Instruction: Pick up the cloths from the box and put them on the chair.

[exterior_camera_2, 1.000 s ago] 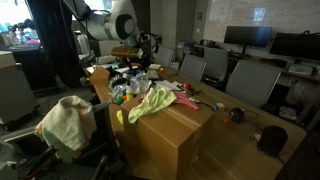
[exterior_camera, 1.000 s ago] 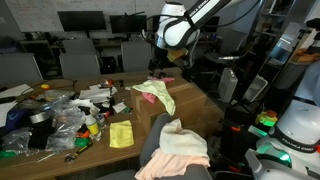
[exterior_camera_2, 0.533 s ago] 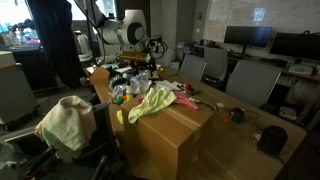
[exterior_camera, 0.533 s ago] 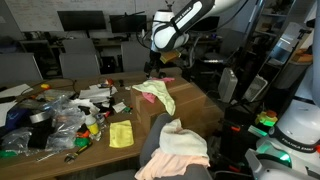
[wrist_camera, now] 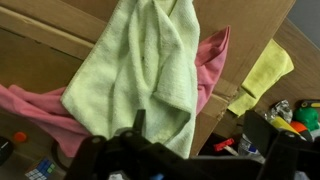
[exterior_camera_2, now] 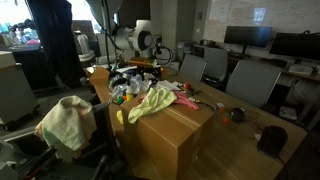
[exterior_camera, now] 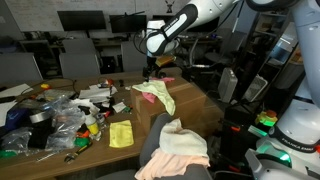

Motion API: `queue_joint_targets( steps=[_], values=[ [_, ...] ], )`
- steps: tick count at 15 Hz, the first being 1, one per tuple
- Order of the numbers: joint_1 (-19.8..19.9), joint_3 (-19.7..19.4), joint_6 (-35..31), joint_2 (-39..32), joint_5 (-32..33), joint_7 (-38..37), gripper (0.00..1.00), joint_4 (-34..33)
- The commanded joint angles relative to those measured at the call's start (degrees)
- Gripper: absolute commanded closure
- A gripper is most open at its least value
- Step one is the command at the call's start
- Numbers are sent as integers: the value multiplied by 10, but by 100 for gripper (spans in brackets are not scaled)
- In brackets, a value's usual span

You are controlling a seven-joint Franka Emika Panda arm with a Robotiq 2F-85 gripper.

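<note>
cloths (exterior_camera: 180, 148) in peach-pink and white lie heaped on the grey chair (exterior_camera: 150, 143), which stands nearest in an exterior view, just beside the front of the box (exterior_camera: 188, 108). the box is a big one of brown cardboard and it stands on the tabletop (exterior_camera: 103, 150). on the top of the box, toward its far corner, a pale yellow-green cloth (exterior_camera: 155, 95) is spread and hangs a little over the edge. a pink cloth (exterior_camera: 168, 82) lies partly under it and shows out at the side. on the tabletop near the box a small bright yellow cloth (exterior_camera: 121, 134) lies flat. further along there is a crowd of small things and clear plastic bags (exterior_camera: 55, 120). above the far corner of the box hangs the pincer (exterior_camera: 150, 70), apart from the cloths below it. its jaws stand wide and nothing is between them. in the wrist view the pale yellow-green cloth fills the middle, the pink one comes out from under it on both sides, and the dark pincer is at the bottom edge. behind all this, dark office chairs (exterior_camera: 80, 62) and monitors (exterior_camera: 82, 20) stand at the far desks.
</note>
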State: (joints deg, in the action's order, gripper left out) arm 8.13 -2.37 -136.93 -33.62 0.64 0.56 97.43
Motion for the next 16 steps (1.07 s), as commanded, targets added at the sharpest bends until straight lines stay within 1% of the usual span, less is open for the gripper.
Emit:
queue_joint_targets(
  steps=[1,4,8,12,16],
  values=[
    [24,7,61,-60,-35,32,0,-93],
    [50,24,104,-89,-70,71,0,-136],
    [72,40,166,-123,-105,116,0,-190],
    [77,50,219,-150,-123,134,0,-226],
    [75,55,255,-175,-130,139,0,-251]
  ],
)
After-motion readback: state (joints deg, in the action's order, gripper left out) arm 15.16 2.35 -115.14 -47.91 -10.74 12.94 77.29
